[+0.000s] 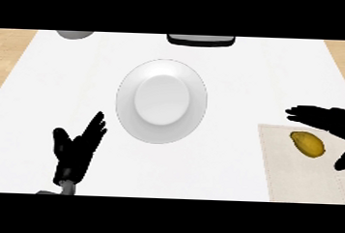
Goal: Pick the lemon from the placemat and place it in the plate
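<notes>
A yellow lemon (308, 144) lies on a beige placemat (291, 176) at the lower right of the white counter. My right hand (331, 121) hovers over the placemat's far right side, fingers straight and spread above the lemon, thumb lower at the right edge, with the lemon between them untouched. A white plate (161, 130) sits near the middle of the counter, nothing on it. My left hand (75, 151) rests open at the lower left, fingers up, to the left of the plate.
A grey rounded object (76, 34) shows at the counter's far left edge, and a black-and-white dish-like thing (201, 40) stands at the far middle. Wooden floor (9, 59) borders the counter on both sides.
</notes>
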Available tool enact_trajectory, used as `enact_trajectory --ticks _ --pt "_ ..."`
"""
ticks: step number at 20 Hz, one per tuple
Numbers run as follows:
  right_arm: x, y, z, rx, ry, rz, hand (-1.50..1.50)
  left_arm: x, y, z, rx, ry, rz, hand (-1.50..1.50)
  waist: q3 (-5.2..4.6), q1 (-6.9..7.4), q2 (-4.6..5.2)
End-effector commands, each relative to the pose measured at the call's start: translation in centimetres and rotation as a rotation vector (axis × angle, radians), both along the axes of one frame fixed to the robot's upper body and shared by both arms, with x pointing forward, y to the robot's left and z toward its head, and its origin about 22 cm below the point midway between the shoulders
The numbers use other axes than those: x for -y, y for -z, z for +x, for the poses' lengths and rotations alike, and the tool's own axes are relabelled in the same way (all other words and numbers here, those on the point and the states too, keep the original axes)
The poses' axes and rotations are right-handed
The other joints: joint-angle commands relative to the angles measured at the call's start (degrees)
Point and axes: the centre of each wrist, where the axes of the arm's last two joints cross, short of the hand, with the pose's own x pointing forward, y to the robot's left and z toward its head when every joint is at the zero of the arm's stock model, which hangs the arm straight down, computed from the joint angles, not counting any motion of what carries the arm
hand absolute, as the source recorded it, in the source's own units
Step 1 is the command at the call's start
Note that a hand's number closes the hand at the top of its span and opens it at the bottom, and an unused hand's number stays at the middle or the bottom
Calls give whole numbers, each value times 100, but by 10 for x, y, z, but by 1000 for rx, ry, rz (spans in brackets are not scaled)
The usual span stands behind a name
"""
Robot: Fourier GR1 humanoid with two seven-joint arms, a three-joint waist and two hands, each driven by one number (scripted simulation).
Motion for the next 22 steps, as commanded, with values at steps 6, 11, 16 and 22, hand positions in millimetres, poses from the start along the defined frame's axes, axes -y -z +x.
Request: enact_trajectory --ticks 6,11,16,22 --pt "-7 26 -1 37 -1 -52 -150 -10 -12 -1 -2 -10 6 0 1 5 0" --pt "-11 40 -5 21 -36 -83 -150 10 -1 13 4 7 -12 0 -1 -21 2" --pt "-25 46 8 3 -46 -129 -150 -6 2 10 -6 8 -10 0 0 2 4" --pt "3 50 -1 100 -133 -157 150 4 4 -3 0 9 6 0 4 30 10"
